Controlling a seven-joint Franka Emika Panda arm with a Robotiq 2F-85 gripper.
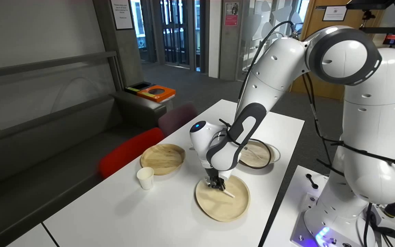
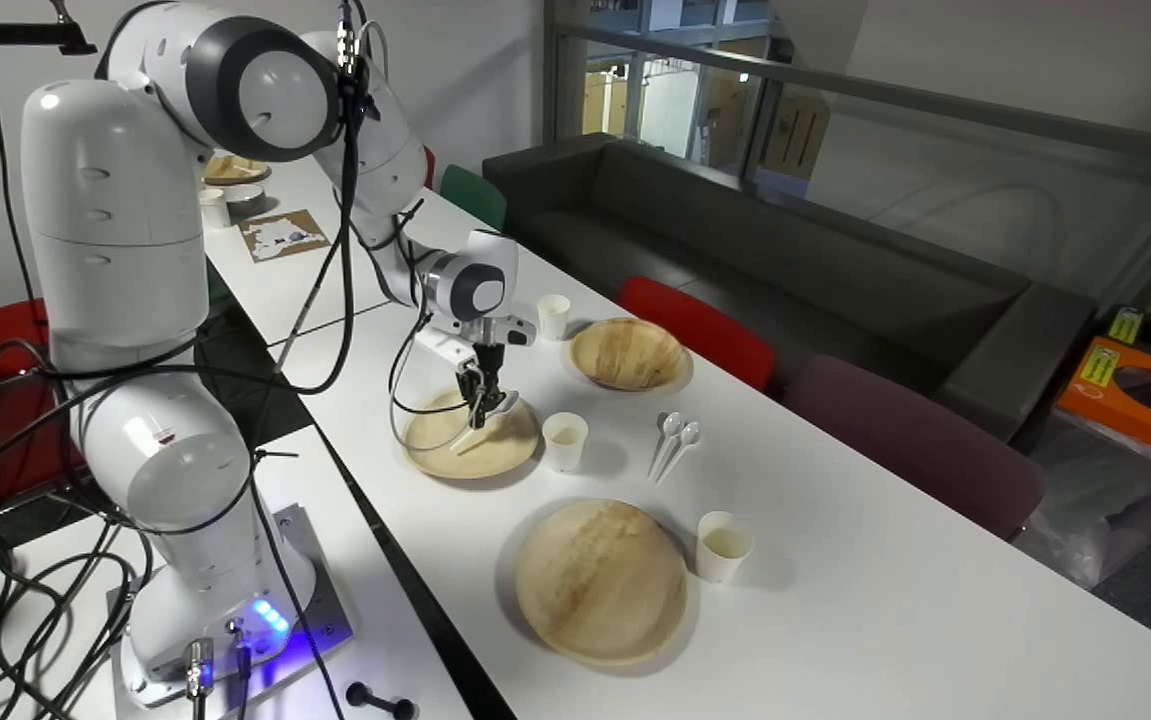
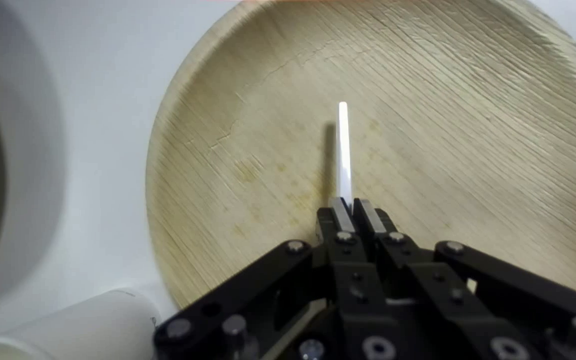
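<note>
My gripper (image 3: 352, 205) is shut on a white plastic spoon (image 3: 343, 150). The handle sticks out past the fingertips in the wrist view. In an exterior view the spoon's pale bowl end (image 2: 506, 402) shows on the far side of the fingers. The gripper and spoon are low over a round pale wooden plate (image 3: 247, 125), and the handle casts a shadow on it. The plate also shows in both exterior views (image 1: 238, 206) (image 2: 435, 460). I cannot tell whether the spoon touches the plate. A white paper cup (image 3: 92, 325) stands beside the plate, at the wrist view's lower left.
A wooden bowl (image 1: 163, 159) and a paper cup (image 1: 146, 178) are on the table's sofa side. A second plate (image 2: 600, 580), another cup (image 2: 723, 547) and loose white spoons (image 2: 673, 445) lie farther along. Cables hang from the arm near the second plate. Chairs line the far edge.
</note>
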